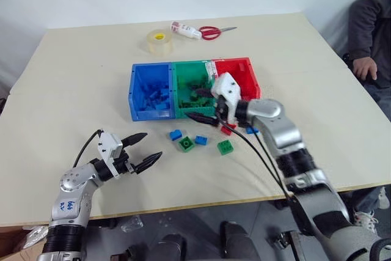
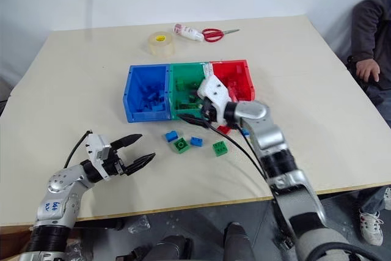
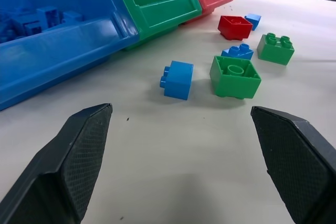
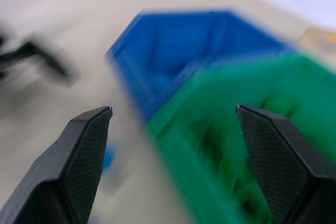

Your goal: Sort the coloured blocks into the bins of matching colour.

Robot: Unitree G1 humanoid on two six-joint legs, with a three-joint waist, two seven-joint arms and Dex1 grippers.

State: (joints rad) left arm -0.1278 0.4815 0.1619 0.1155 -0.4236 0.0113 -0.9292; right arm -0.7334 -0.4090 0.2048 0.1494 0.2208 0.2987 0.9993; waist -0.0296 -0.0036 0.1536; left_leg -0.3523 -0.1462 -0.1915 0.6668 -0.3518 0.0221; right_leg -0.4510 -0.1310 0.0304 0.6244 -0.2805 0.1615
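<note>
Our right pincer (image 1: 204,107) hangs wide open and empty over the green bin (image 1: 194,79); the left pincer (image 1: 142,150) gapes empty too. Loose blocks (image 1: 187,143) lie just before the bins; we risk knocking them aside.

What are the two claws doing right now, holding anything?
Left claw: open, holding nothing, above the table.
Right claw: open, holding nothing, at the green bin.

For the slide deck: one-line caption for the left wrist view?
Open left gripper faces six loose blocks beside the bins.
</note>
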